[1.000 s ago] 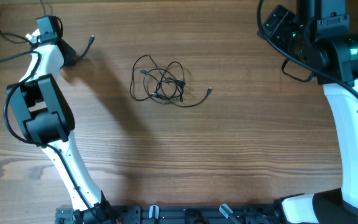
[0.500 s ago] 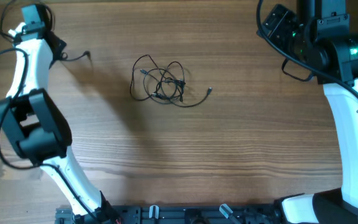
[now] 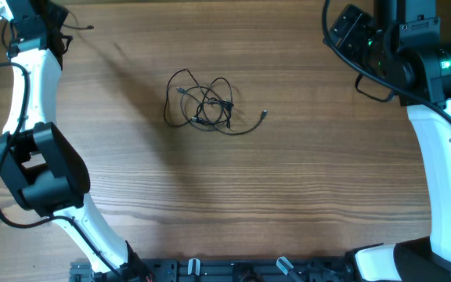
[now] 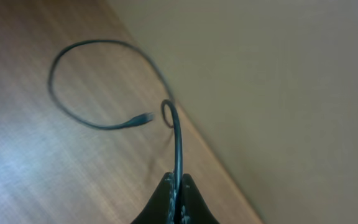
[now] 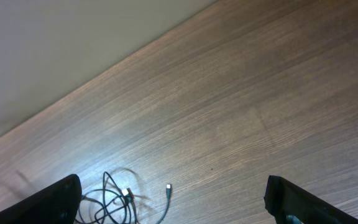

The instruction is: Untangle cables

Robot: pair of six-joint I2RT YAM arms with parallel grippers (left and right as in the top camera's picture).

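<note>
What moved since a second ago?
The left arm swung toward the far-left corner of the table, dragging along one cable pinched in its fingers. The tangle and the right arm stayed put.

The cables (image 5: pixel 118 198) ran off the right wrist view at seven o'clock; the left tool (image 4: pixel 174 184) (cropped at six o'clock) pinched a blurred cord (image 4: pixel 179 143).

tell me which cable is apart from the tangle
The lone cable pinched in the left gripper, trailing off in a loose loop; the rest sit knotted together in one bundle.
</note>
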